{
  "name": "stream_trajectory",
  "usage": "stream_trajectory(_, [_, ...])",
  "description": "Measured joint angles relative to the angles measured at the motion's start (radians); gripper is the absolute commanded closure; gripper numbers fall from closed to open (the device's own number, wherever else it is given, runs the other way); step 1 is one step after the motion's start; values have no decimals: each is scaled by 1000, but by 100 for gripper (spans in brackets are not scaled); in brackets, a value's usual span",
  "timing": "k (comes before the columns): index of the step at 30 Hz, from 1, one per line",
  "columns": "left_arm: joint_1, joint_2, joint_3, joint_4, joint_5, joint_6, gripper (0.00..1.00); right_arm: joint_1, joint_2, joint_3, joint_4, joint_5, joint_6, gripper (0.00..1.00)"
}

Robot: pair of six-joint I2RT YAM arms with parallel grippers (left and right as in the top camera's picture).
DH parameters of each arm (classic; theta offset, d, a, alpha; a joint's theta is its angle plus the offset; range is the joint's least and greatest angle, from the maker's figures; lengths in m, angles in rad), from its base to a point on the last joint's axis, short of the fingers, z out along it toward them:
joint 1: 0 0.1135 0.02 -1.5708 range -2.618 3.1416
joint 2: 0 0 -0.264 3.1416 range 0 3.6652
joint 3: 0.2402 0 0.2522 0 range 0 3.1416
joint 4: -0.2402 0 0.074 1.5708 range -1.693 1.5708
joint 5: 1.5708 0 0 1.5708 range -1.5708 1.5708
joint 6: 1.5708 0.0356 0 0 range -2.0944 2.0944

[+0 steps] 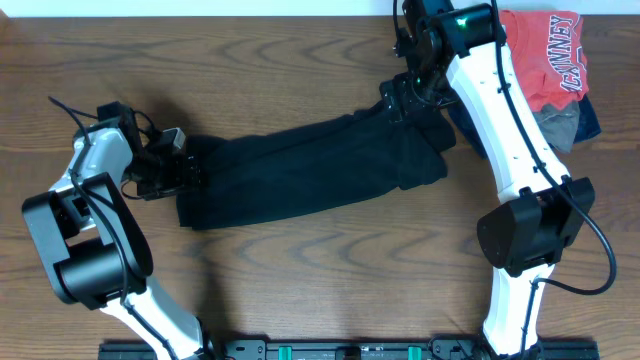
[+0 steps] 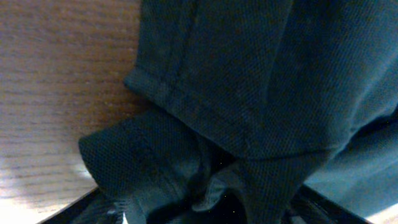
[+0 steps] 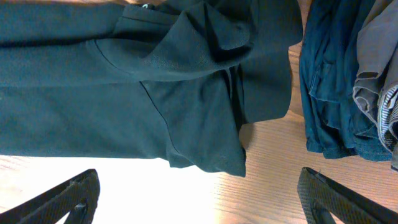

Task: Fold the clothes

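The clothes [image 1: 310, 170], a black garment, lie as a long folded band across the middle of the table. My left gripper [image 1: 190, 172] is at the band's left end. In the left wrist view, its hemmed edge [image 2: 186, 106] and a bunched fold [image 2: 149, 168] fill the space between the gripper's [image 2: 205, 210] widely spread fingers. My right gripper [image 1: 405, 100] hovers over the upper right end. In the right wrist view it [image 3: 202, 202] stands open over bare wood, just off the black cloth's edge [image 3: 205, 155], holding nothing.
A red shirt with white lettering [image 1: 545, 55] lies at the back right, on grey [image 1: 560, 125] and navy [image 1: 592, 118] garments. The navy [image 3: 329, 93] and grey [image 3: 376, 74] cloth lie close to my right gripper's right finger. The table's front edge carries a black rail [image 1: 330, 350].
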Motion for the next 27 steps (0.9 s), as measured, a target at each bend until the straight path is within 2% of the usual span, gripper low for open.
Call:
stream_trajectory(4, [0, -23, -47, 68, -3, -10, 50, 0, 0, 0, 0, -3, 0, 1])
stream_trajectory(9, [-24, -26, -74, 117, -8, -45, 94, 0, 0, -1, 5, -3, 0, 1])
stream_trajectory(16, [-71, -23, -67, 103, -4, -106, 94, 0, 0, -4, 13, -10, 0, 1])
stream_trajectory(23, [-28, -24, -16, -84, -30, -145, 94, 0, 0, -102, 101, -84, 1, 4])
stream_trajectory(27, [15, -96, 38, -146, -78, -153, 94, 0, 0, -184, 148, -118, 8, 4])
